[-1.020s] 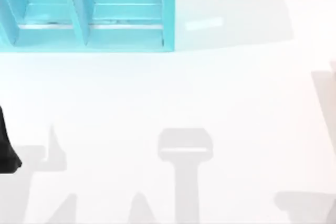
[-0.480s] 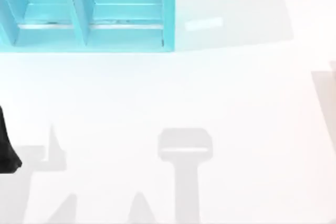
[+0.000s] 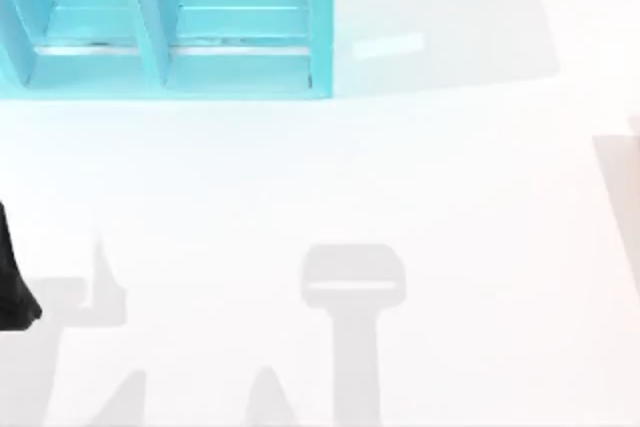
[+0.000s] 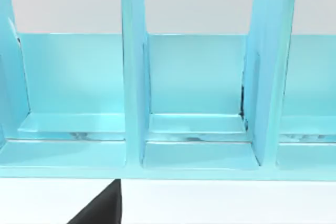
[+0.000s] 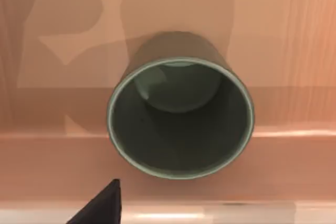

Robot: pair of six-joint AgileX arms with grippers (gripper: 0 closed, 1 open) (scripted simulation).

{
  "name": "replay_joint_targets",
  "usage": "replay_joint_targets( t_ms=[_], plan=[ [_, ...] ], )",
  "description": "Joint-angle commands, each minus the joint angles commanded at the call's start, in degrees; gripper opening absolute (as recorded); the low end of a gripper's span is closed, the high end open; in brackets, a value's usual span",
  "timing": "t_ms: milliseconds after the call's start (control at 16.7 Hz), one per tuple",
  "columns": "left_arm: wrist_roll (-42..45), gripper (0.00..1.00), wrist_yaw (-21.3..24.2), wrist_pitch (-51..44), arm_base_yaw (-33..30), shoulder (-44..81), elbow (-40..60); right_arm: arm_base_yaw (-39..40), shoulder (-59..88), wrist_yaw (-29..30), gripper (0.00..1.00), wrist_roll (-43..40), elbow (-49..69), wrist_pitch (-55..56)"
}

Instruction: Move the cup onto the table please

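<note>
The cup [image 5: 181,116] is olive-grey with a dark inside and lies on its side on a pinkish-tan surface [image 5: 294,51]. The right wrist view looks into its mouth. A black part of my right gripper [image 5: 102,205] shows at that view's edge, apart from the cup's rim. The table [image 3: 400,177] is a wide, glossy white surface with nothing standing on its visible part. A black part of my left arm [image 3: 12,282] sits at the table's left edge. A black piece of my left gripper [image 4: 102,211] shows in front of the turquoise shelf.
A turquoise shelf unit [image 3: 165,27] with upright dividers stands at the table's back left, and its open compartments [image 4: 197,103] hold nothing. A beige edge [image 3: 632,137] shows at the far right. Grey arm shadows lie across the table's front.
</note>
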State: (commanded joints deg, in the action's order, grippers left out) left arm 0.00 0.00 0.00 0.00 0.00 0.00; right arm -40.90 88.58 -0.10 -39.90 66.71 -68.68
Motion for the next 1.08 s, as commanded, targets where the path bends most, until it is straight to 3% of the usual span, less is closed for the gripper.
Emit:
replay_joint_targets(
  t_ms=[360, 720, 1080],
  plan=[
    [0.00, 1.00, 0.00, 0.00, 0.00, 0.00, 0.00, 0.31, 4.16, -0.03, 1.00, 0.30, -11.59, 16.60],
    [0.00, 1.00, 0.00, 0.00, 0.00, 0.00, 0.00, 0.10, 4.92, 0.00, 1.00, 0.15, -14.00, 19.31],
    [0.00, 1.00, 0.00, 0.00, 0.00, 0.00, 0.00, 0.10, 4.92, 0.00, 0.55, 0.15, -14.00, 19.31]
  ],
)
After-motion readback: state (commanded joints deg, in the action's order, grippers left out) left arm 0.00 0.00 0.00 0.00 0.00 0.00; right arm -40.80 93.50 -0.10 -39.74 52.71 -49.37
